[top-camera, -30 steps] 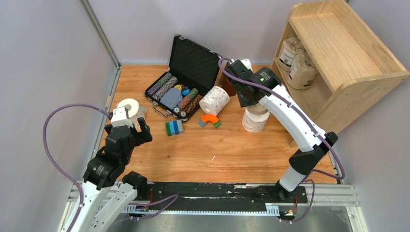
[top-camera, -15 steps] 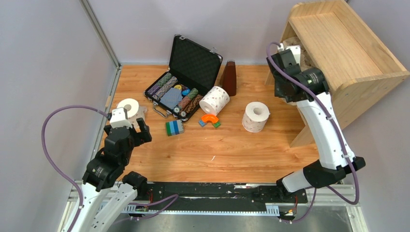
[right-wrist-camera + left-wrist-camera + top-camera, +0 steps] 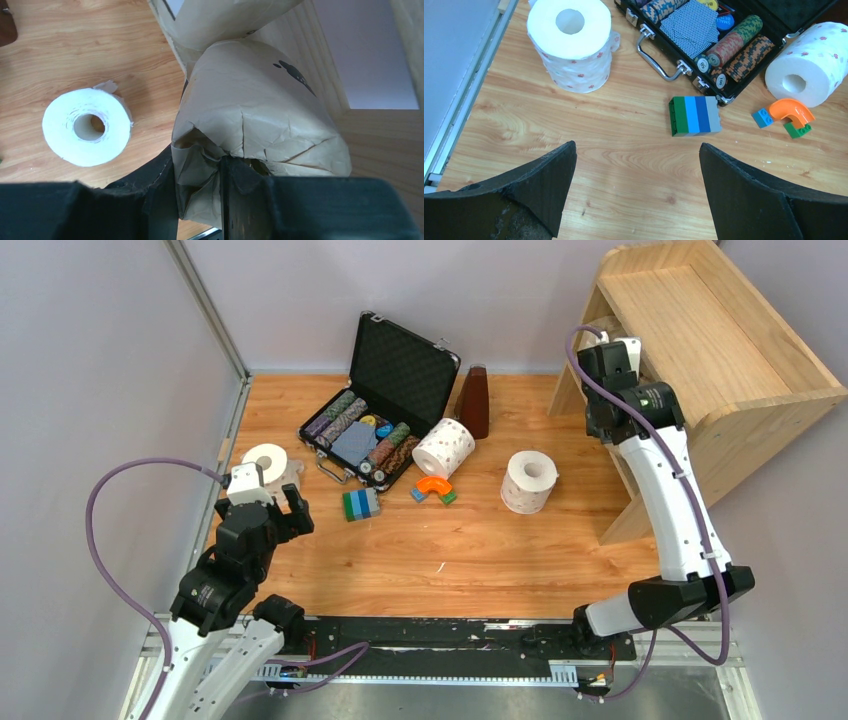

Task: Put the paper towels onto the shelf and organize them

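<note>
- Right arm (image 3: pixel 660 470) has swung from the table's far middle to the light natural-wood shelf (image 3: pixel 700 330) at the far right corner
- right jaws pinch the twisted wrapper end of a tan paper-wrapped towel roll (image 3: pixel 260 115) at the shelf's open front
- left jaws gape wide near the table's left edge, a red-dotted white paper towel roll (image 3: pixel 574 45) standing just beyond
</note>
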You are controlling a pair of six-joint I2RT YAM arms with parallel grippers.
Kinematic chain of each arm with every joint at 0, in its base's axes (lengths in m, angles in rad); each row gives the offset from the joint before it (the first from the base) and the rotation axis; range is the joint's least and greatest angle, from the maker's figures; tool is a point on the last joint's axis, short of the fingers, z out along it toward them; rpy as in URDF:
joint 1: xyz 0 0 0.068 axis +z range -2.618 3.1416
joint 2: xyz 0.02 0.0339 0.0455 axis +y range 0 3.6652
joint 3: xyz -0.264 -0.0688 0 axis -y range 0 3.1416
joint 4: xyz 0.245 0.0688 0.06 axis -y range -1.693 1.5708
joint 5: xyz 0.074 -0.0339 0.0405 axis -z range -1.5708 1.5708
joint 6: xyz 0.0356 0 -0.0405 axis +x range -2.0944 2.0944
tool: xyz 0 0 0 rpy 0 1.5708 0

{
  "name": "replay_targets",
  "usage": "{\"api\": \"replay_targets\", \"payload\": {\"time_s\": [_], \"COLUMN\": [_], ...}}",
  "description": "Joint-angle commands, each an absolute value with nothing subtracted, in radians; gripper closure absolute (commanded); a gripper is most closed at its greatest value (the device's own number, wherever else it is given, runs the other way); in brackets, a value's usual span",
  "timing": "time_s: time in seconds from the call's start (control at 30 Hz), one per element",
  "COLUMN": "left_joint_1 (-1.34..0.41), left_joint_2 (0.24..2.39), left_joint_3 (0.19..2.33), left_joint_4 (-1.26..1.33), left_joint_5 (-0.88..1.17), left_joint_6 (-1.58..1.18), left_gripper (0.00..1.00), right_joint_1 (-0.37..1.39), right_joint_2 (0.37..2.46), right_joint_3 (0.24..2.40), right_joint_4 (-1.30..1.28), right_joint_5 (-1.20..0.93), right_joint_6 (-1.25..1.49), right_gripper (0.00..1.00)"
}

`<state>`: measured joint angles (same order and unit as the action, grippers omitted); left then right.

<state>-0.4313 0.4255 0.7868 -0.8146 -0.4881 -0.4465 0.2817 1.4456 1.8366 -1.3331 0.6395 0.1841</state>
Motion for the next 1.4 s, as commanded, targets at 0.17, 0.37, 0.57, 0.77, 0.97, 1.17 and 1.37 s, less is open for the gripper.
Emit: {"api": "replay_targets", "payload": {"time_s": [0.17,0.37,0.57,0.77,0.97,1.17,1.37], "left_joint_1": [-0.426,-0.426,-0.427,-0.426,-0.426,-0.426,-0.426], "left_joint_2": [0.438,0.444,0.447,0.449,0.449,0.449,0.448], "left_joint_3": [0.784,0.782,0.782,0.784,0.782,0.782,0.782], "left_joint_4": [-0.778,-0.775,-0.774,-0.775,-0.773,-0.772,-0.77], "left_joint_5": [-0.488,-0.477,-0.471,-0.466,-0.461,-0.459,-0.45], "left_joint_6": [-0.448,-0.445,-0.443,-0.443,-0.442,-0.44,-0.438], "left_gripper": [0.0,0.0,0.0,0.0,0.0,0.0,0.0], "right_joint_1": [0.231,0.222,0.219,0.217,0.218,0.217,0.218], "right_joint_2": [1.393,1.394,1.383,1.384,1.393,1.385,1.365], "right_joint_3": [1.797,1.787,1.77,1.758,1.758,1.73,1.753], "right_joint_4": [-1.203,-1.192,-1.179,-1.166,-1.138,-1.069,-1.059], "right_joint_5": [0.621,0.628,0.664,0.718,0.751,0.764,0.766], "right_joint_6": [0.13,0.12,0.113,0.096,0.041,-0.055,-0.068], "right_gripper": [0.72,0.63,0.57,0.61,0.61,0.55,0.44]}}
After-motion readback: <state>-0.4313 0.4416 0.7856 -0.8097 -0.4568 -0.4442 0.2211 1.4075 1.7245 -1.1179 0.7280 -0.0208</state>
